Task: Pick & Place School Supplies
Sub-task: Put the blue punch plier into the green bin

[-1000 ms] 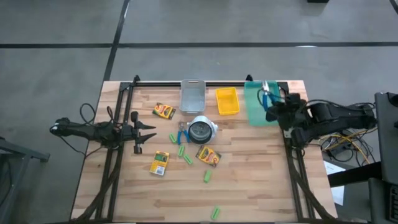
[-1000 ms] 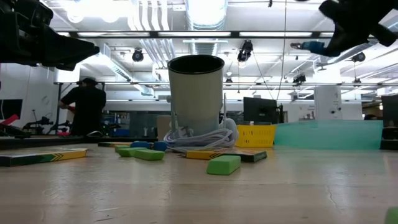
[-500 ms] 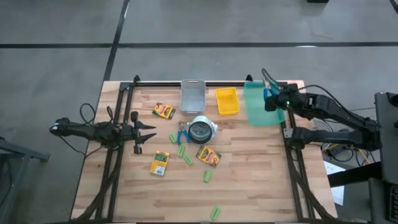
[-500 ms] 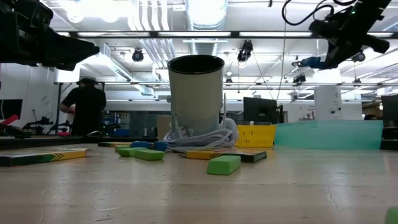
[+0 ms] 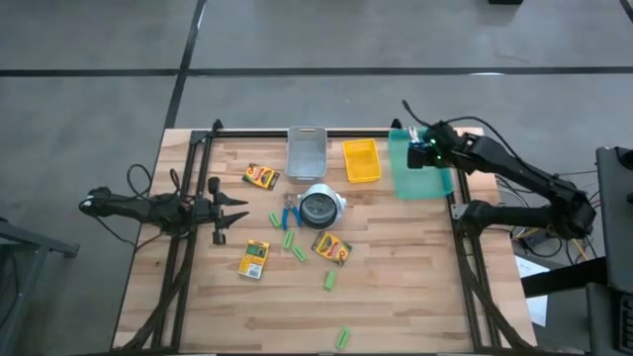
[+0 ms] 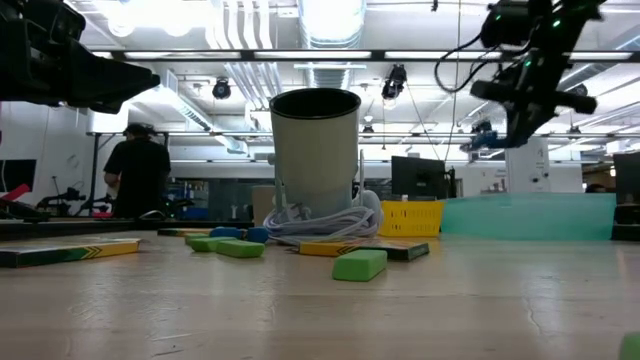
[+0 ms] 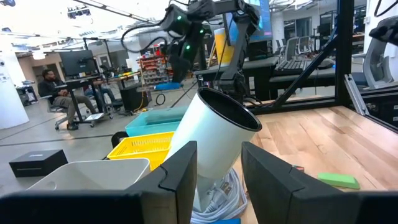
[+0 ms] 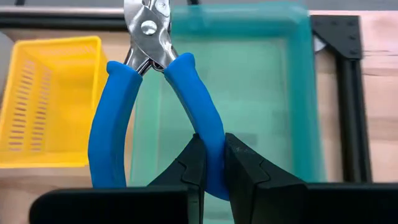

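1. The wooden worktop [image 5: 396, 277] sits inside a black frame, with both dark arms reaching in from its sides.
2. The right arm stretches over the far right corner; its right gripper [image 8: 210, 163] is clenched on one handle of a blue-handled tool [image 8: 155, 93], which hangs in the air above the teal tray [image 5: 415, 178], metal nose pointing away from the wrist.
3. The left arm reaches in across the left edge, held above the worktop; its left gripper [image 5: 237, 211] is partly parted and grasps nothing.
4. Along the far edge, from left to right, stand a grey bin [image 5: 307, 153], a yellow basket [image 5: 361, 161] and the teal tray.
5. A white cup [image 6: 315, 150] stands near the middle, a coil of white cord at its base.
6. Three yellow-and-green crayon boxes [image 5: 261, 177] [image 5: 254, 259] [image 5: 331, 247] lie flat around the cup; any printing on them is too small to read.
7. A second blue-handled tool [image 5: 288, 212] lies just left of the cup.
8. Short green sticks [image 5: 298, 253] are scattered on the near half, one [image 5: 342, 338] close to the front edge.
9. Beyond the worktop, a person in dark clothing [image 6: 138, 175] stands in the room.
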`<state>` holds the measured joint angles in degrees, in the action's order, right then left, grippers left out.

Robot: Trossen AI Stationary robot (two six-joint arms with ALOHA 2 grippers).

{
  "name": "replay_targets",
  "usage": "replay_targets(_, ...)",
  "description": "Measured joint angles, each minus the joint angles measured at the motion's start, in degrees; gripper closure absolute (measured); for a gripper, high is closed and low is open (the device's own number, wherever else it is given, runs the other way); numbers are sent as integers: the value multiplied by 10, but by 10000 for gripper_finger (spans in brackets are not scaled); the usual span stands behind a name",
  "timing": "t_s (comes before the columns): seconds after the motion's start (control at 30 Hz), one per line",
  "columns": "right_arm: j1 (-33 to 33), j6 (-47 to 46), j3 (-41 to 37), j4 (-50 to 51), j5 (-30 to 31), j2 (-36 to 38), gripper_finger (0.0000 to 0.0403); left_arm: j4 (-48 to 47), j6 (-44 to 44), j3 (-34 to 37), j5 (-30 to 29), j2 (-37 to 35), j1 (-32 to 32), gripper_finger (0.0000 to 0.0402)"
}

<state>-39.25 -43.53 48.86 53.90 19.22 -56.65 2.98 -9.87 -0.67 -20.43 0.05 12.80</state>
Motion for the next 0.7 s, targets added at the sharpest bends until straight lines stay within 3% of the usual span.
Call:
replay_targets(0.33, -45, 33, -1, -24, -45, -131, 374, 0, 0, 0, 0, 0, 0, 271)
replay_targets(0.7, -104, 73, -1, -78, -101, -206, 374, 0, 0, 0, 0, 0, 0, 271)
